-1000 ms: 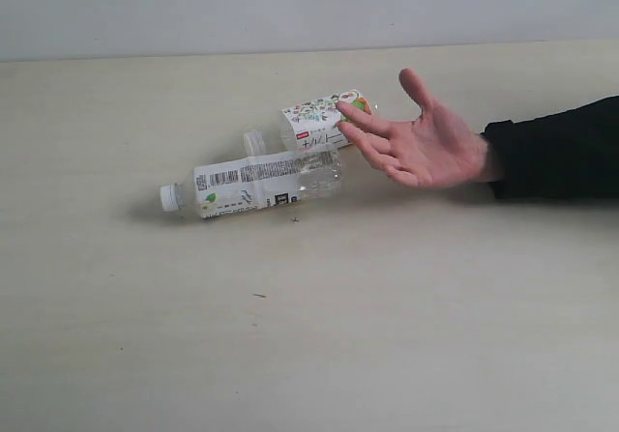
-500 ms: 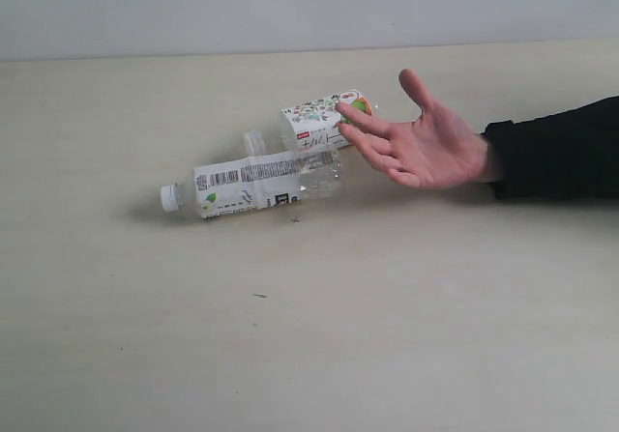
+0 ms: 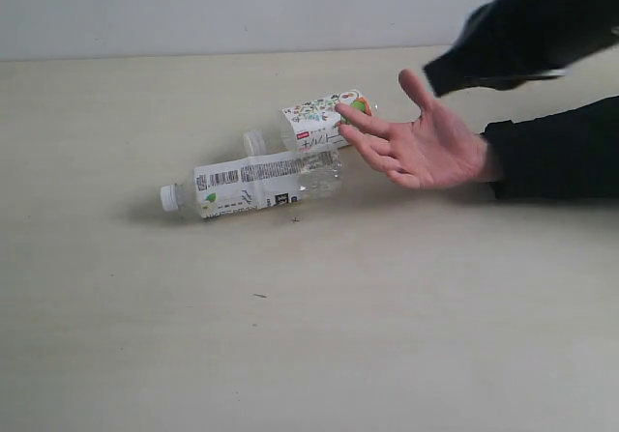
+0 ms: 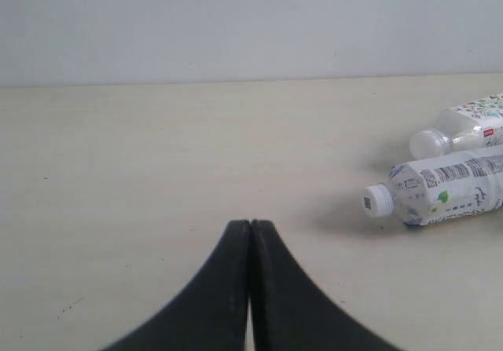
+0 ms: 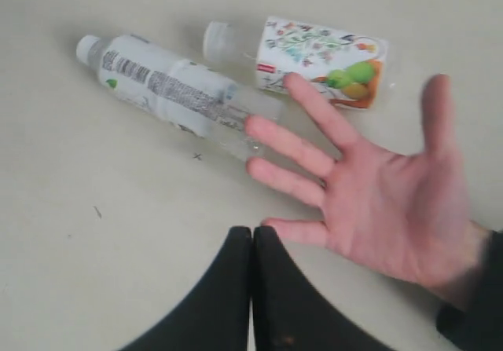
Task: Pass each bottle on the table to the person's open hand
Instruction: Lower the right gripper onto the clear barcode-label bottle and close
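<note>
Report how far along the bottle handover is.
Done: nothing that shows; the person's open hand is empty.
In hand: nothing. The right end effector is shut and empty near that hand. The left end effector is shut and empty, apart from the bottles.
Left: the barcode-label bottle and the fruit-label bottle both lie on their sides on the table, neither gripped.

Left gripper [image 4: 251, 227]: two black fingers pressed flat together, no gap at the tips, empty. It sits low over the tabletop [image 4: 118, 170], roughly level, facing the far edge.

Right gripper [image 5: 252, 233]: fingers sealed tip to tip, empty, raised above the tabletop, angled downward.

Right arm [image 3: 527, 26]: dark blurred mass over the tabletop's far right corner, tapered end pointing left and down.
</note>
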